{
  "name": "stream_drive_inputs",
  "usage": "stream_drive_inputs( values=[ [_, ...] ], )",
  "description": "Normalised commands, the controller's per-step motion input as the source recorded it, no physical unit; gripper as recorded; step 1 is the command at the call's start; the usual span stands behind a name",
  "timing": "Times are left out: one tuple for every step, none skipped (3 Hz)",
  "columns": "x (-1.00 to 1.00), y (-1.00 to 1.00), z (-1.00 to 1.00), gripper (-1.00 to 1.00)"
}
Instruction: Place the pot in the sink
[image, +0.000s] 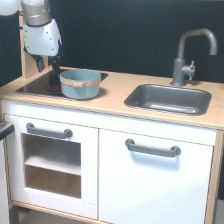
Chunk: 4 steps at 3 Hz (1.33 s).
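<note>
I am working over a toy kitchen unit (110, 165), white-fronted with two grey handles, and its pale wooden countertop (112, 97) is carrying everything that matters. Toward the exterior view's right the sink (169, 98) is sitting sunk into that top, dark grey and bare inside as far as I can see, with the grey faucet (192, 55) arching over its back edge. Toward the exterior view's left the black stovetop (37, 86) is lying flush in the wood, and the pot (80, 83) is standing upright on its near-right part, its tan band showing around the rim.

My gripper (48, 65) is hanging just behind and to the left of the pot, close to its rim, fingers pointing down. Whether they are touching the rim I cannot tell, and I cannot tell how far apart they are either (they are dark against a dark wall, and small).

I am judging that I am at the reaching step, with the pot not yet lifted. The next move is calling for a firm pinch on the rim, then a lift high enough to clear the counter and a carry across to the sink, well apart from here, staying clear of the faucet.
</note>
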Motion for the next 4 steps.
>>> stream_drive_inputs(
  values=[
    [0.26, -0.07, -1.00, 0.68],
    [0.33, -0.24, -1.00, 0.10],
    [0.20, -0.16, -1.00, 1.00],
    [0.20, 0.12, -1.00, 0.11]
  ],
)
